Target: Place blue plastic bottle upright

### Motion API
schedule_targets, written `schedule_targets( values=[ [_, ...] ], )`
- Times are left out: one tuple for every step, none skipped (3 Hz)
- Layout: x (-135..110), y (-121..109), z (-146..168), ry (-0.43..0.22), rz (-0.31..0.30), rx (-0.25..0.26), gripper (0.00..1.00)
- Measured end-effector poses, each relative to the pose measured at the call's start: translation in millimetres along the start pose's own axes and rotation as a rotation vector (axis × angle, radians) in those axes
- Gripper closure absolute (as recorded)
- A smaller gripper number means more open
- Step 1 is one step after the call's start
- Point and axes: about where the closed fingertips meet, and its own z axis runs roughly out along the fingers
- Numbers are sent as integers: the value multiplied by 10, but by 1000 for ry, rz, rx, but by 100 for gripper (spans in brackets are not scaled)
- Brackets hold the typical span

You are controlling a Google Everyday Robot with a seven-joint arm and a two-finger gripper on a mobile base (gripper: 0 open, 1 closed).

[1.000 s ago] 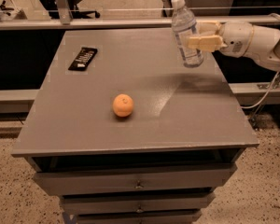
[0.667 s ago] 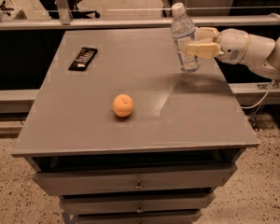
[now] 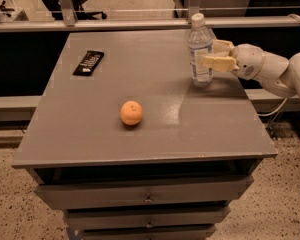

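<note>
The blue plastic bottle (image 3: pixel 200 36), clear with a white cap and a pale label, stands upright on the grey table (image 3: pixel 140 69) near its far right side, its base touching the top. My gripper (image 3: pixel 209 54) reaches in from the right. Its cream fingers (image 3: pixel 219 62) sit on either side of the bottle's middle, shut on it. The white arm (image 3: pixel 270 69) extends off the right edge.
An orange (image 3: pixel 131 112) lies near the table's middle, left of the bottle. A flat black remote (image 3: pixel 88 62) lies at the far left. Drawers (image 3: pixel 147 196) sit below the front edge. A metal rail (image 3: pixel 140 24) runs behind the table.
The gripper has lowered the bottle from above the table onto the top and brought it upright. The orange and remote have not moved.
</note>
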Motion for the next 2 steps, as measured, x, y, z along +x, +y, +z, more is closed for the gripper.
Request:
schedule_targets(
  values=[
    [75,-49,-61,25,46,-2,75],
    [143,-103,-141,45,90,5,52]
  ],
)
